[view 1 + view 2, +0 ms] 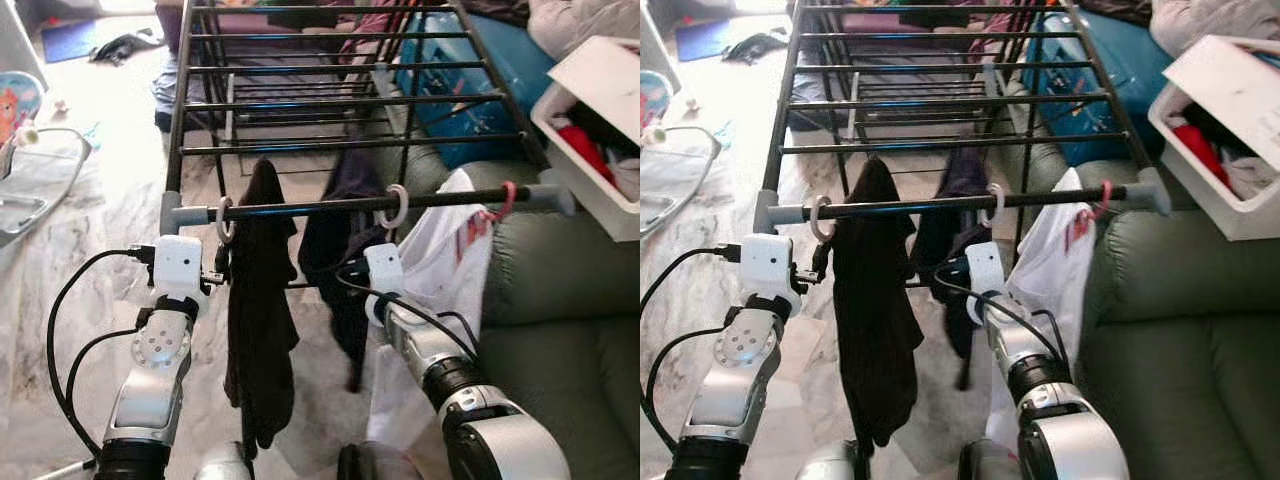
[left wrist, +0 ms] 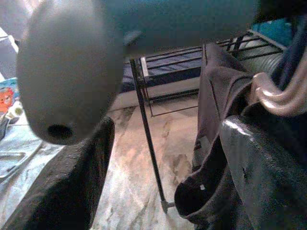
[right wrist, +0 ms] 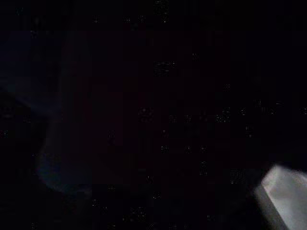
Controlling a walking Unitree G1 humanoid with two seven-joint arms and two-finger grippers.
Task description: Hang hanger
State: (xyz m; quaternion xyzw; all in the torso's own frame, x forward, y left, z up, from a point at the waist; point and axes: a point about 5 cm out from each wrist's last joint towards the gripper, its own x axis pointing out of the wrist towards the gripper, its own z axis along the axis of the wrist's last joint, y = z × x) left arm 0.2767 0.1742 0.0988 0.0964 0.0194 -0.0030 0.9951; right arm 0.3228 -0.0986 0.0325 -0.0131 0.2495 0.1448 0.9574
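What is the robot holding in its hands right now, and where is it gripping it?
It cannot be told for sure. Both grippers sit just under the front rail: the left gripper by the black garment, the right gripper pressed into the dark garment. No grip is visible.

Raising both silver arms forward and upward, white wrist housings level with each other. Holding the left gripper (image 2: 163,158) with its two black fingers (image 2: 72,182) spread well apart. Keeping the right gripper (image 1: 345,270) beyond its wrist, fingers impossible to make out.
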